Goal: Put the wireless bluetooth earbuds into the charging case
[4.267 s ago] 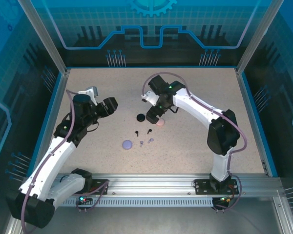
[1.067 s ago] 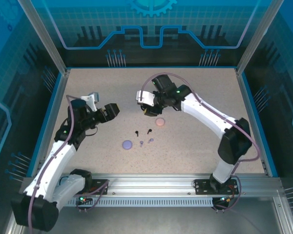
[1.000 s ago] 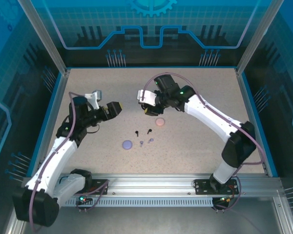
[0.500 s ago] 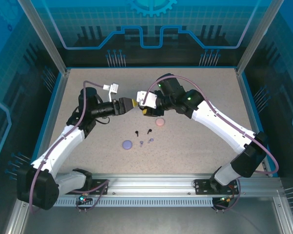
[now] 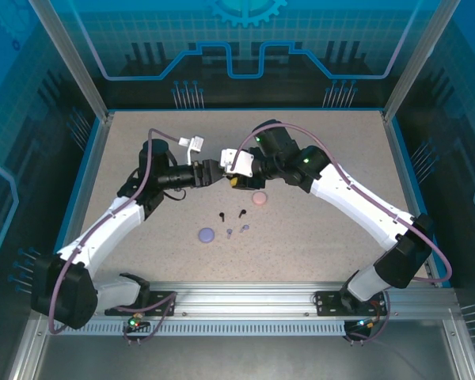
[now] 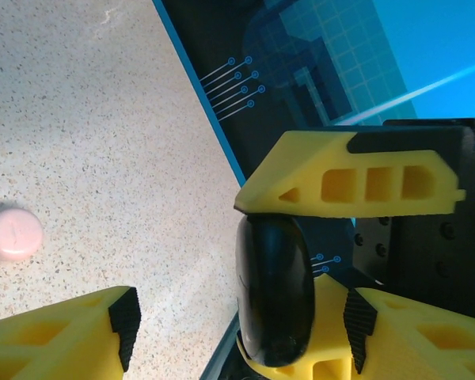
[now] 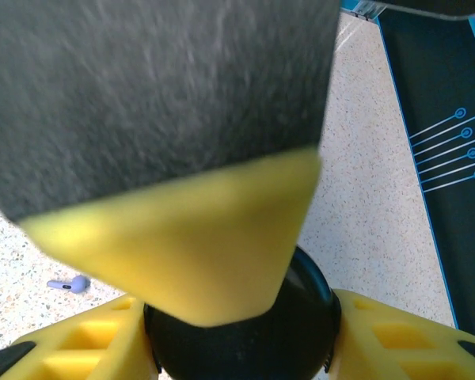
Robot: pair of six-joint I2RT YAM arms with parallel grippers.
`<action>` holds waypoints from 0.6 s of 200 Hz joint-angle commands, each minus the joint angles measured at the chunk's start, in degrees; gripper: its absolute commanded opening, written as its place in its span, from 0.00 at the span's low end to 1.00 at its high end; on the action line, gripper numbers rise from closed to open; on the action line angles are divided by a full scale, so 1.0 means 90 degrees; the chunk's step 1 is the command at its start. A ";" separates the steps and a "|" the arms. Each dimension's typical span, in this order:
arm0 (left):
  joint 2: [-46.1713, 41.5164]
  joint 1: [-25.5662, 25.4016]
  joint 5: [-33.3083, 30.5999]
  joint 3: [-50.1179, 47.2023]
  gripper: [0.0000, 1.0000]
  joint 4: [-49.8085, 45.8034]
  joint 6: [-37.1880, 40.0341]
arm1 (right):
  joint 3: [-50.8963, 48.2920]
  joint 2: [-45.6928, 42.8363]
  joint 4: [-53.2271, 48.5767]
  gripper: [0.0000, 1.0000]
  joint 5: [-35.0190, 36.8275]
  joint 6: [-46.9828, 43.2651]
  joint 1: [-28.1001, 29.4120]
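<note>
**Black case pinched at mid-frame, second gripper closing in**

Coming in from the left of the overhead frame, the left gripper [image 6: 239, 332] has its jaws apart. Its wrist view shows them straddling the black case [image 6: 273, 293], one pad [image 6: 125, 324] well clear of the shell and the other just beside it. At the centre of the overhead view the two arms meet tip to tip. From the right, the right gripper [image 7: 241, 348] is clamped on that case, holding it on edge between its yellow fingers.

Below the meeting point, across the lower middle of the table [image 5: 340, 142], lie from left to right:
- the lavender case [image 5: 207, 234]
- the black earbuds [image 5: 221, 214]
- the lavender earbuds [image 5: 245, 228]
- the pink case [image 5: 259, 199], a little higher up

All the earbuds in sight lie loose, apart from every case.

The step in hand looks like a two-handed grip on the black case, most likely to open its lid or pass it across. No earbud is seated yet, so the task is at an early stage. The next move calls for the left jaws to close squarely on the free part of the shell. The smooth, rounded body could twist or slip if it is pinched off-centre, so the right grip should hold firm until the left is secure.
</note>
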 commanded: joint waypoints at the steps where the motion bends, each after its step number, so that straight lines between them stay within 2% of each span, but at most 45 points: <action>1: 0.0106 -0.0116 0.0187 0.0252 0.67 0.0117 0.0042 | 0.0229 -0.0012 -0.0055 0.49 -0.0089 -0.0086 0.0102; 61: 0.0226 -0.0175 0.0204 0.0312 0.44 0.0002 0.0091 | 0.0297 0.0123 -0.0057 0.49 -0.0049 -0.0125 0.0165; 120: 0.0247 -0.0197 0.0303 0.0355 0.34 -0.0022 0.0130 | 0.0337 0.0259 -0.0006 0.49 0.0017 -0.0106 0.0211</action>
